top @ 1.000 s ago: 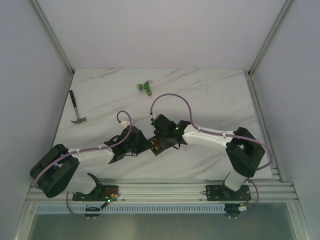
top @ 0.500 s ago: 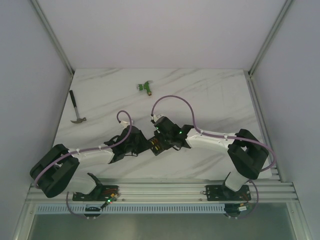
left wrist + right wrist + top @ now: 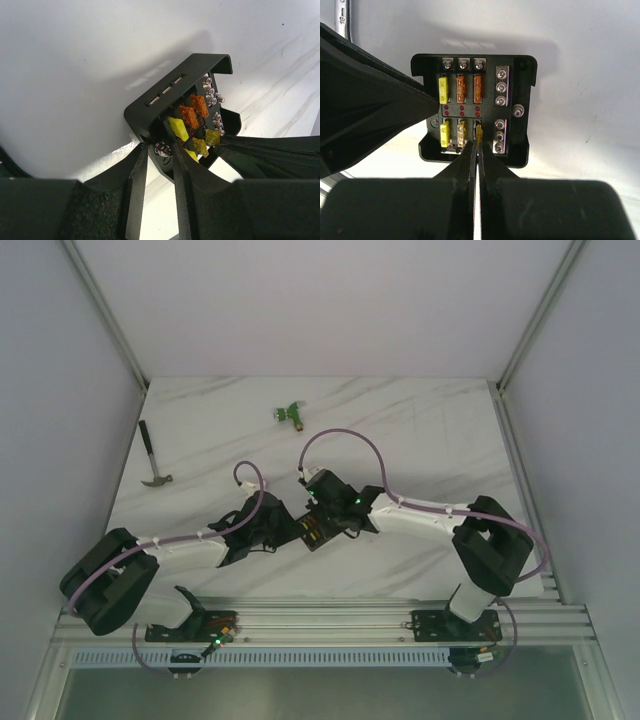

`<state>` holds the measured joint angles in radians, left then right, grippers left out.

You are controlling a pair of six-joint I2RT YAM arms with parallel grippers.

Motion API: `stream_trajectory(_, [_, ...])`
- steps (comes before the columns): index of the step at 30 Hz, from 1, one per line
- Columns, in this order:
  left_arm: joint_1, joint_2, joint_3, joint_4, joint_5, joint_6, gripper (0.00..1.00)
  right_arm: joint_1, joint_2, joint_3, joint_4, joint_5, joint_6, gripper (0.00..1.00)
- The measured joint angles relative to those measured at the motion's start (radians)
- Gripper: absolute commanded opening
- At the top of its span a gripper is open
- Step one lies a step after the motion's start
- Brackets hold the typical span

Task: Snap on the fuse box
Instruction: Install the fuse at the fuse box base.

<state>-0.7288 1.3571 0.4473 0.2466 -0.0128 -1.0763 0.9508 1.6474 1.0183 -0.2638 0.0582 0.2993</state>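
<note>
Black hard plastic, likely light and stiff, the fuse box (image 3: 313, 530) sits on the tabletop (image 3: 430, 430) right of the hammer (image 3: 153, 462). Left jaws grasp its wall, the safest hold. Right jaws are clenched at a yellow fuse (image 3: 479, 131).

From above, left jaws and right jaws cover part of the fuse box (image 3: 312, 531); I can make out some of its fuses. On right wrist, a steel tool (image 3: 342, 17) runs off-frame.
</note>
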Motion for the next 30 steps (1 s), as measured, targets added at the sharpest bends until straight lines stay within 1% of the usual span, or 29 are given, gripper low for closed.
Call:
stream_trajectory(13, [0.0,0.003,0.003,-0.002,0.001,0.001,0.36,0.005,0.093,0.145,-0.166,-0.008,-0.036,0.0])
stream_trajectory(21, [0.0,0.006,0.006,-0.005,0.002,0.001,0.36,0.014,0.148,0.221,-0.24,0.001,-0.054,0.0])
stream_trajectory(26, [0.0,0.006,0.006,-0.005,0.002,0.001,0.36,0.016,0.159,0.232,-0.254,0.007,-0.052,0.0])
stream_trajectory(30, [0.0,0.007,0.006,-0.005,0.002,0.001,0.36,0.016,0.145,0.2,-0.226,0.01,-0.041,0.0])
